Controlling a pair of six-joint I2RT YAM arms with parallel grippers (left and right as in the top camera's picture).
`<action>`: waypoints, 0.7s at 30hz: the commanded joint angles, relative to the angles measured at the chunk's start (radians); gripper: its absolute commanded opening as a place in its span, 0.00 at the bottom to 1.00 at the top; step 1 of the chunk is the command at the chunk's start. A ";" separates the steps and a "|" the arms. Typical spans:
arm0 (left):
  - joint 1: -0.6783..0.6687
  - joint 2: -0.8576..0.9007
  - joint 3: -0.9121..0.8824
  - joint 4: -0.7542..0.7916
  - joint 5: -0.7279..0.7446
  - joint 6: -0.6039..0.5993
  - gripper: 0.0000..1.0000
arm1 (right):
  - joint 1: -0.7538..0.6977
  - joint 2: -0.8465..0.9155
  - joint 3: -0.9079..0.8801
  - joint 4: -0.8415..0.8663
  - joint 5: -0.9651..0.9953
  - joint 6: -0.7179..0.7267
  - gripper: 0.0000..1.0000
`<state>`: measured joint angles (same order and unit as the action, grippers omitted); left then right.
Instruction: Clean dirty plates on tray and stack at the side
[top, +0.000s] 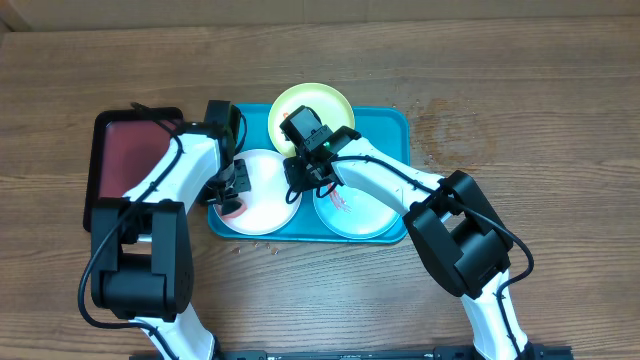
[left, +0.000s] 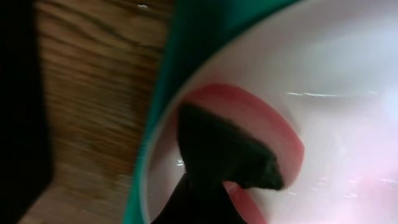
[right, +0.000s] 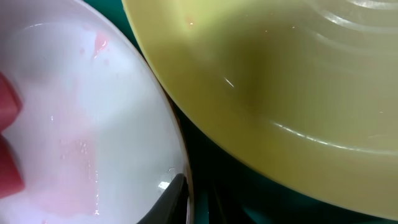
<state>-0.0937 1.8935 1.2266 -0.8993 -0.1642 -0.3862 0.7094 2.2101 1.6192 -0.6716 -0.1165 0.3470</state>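
The turquoise tray (top: 385, 125) holds three plates. The yellow-green plate (top: 315, 105) is at the back, the white plate (top: 265, 205) front left, and the mint-rimmed plate (top: 365, 215) with red smears front right. My left gripper (top: 232, 195) is shut on a red sponge with a dark pad (left: 227, 149), pressed on the white plate (left: 336, 74) near its left rim. My right gripper (top: 298, 178) sits at the white plate's right rim. One of its fingers (right: 177, 196) lies over the white plate's (right: 93, 112) edge, next to the yellow-green plate (right: 280, 74). Pink film covers the white plate.
A dark red, black-rimmed tray (top: 130, 150) lies on the wooden table left of the turquoise tray, under my left arm. Small crumbs (top: 262, 245) lie on the wood just in front of the turquoise tray. The tray rim (left: 168, 81) runs beside the sponge.
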 joint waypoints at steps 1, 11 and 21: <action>0.010 0.015 0.061 -0.010 -0.090 -0.004 0.05 | -0.003 0.016 0.004 0.002 0.011 -0.002 0.14; 0.008 0.016 0.117 0.026 0.338 0.017 0.04 | -0.003 0.016 0.004 0.011 0.011 -0.002 0.14; -0.012 0.016 0.029 0.089 0.391 0.016 0.04 | -0.003 0.016 0.004 0.013 0.011 -0.002 0.14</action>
<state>-0.0921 1.9034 1.3064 -0.8288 0.1860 -0.3859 0.7094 2.2101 1.6192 -0.6655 -0.1158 0.3466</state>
